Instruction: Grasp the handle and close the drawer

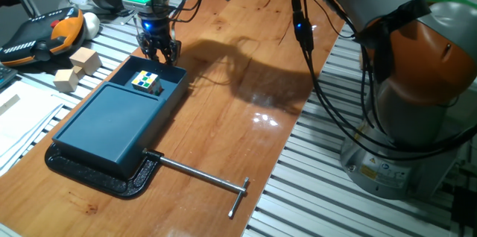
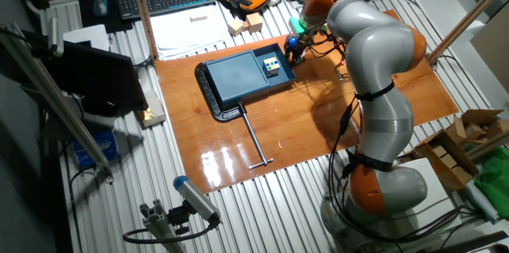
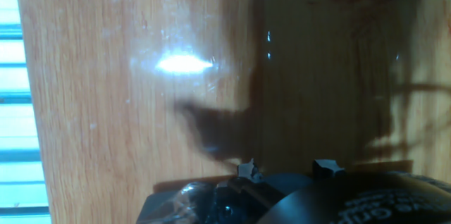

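Note:
The dark teal drawer stands partly pulled out of the flat teal box. A small multicoloured cube lies in it. The handle is on the drawer's short outer end wall. My gripper hangs just beyond that wall, pointing down, closed on the handle. In the hand view my gripper shows two fingertips apart over bare wood, with the handle between them. In the other fixed view the gripper is at the drawer's outer end.
The box sits on a black base plate. A thin metal T-ended rod lies on the wooden table. Wooden blocks and an orange-black pendant lie beyond the left edge. The arm's base is at the right.

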`<state>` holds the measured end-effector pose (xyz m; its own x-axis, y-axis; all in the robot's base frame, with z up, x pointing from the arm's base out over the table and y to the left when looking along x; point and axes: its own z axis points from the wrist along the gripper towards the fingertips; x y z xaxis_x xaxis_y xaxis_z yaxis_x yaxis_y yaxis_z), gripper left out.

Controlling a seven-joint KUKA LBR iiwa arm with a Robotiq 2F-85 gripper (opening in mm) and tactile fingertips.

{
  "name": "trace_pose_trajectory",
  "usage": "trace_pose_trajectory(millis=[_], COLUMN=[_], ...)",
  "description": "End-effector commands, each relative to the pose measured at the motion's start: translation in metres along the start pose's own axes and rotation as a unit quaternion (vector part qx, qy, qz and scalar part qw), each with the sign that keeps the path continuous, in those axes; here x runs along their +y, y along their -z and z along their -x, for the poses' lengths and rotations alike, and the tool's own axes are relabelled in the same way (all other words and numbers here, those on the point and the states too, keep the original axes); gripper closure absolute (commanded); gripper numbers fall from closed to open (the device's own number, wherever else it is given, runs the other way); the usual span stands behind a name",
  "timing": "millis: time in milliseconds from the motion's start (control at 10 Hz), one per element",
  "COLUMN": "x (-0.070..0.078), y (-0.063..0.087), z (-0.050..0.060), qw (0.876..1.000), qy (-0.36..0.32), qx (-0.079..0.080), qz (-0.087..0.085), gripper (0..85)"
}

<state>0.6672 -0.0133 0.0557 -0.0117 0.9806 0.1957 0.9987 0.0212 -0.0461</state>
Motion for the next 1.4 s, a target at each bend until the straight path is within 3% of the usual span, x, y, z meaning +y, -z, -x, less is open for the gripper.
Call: trace_pose_trajectory(millis=[0, 800, 1300], x=[0.000, -0.003, -0.004], y=[0.000, -0.002, -0.008], z=[-0.001, -0.021, -0.027], qw=[1.000, 1.000, 1.000], qy=[0.000, -0.005, 0.002], qx=[-0.001, -0.011, -0.009], qz=[0.000, -0.001, -0.002], gripper=[84.3, 84.3, 84.3])
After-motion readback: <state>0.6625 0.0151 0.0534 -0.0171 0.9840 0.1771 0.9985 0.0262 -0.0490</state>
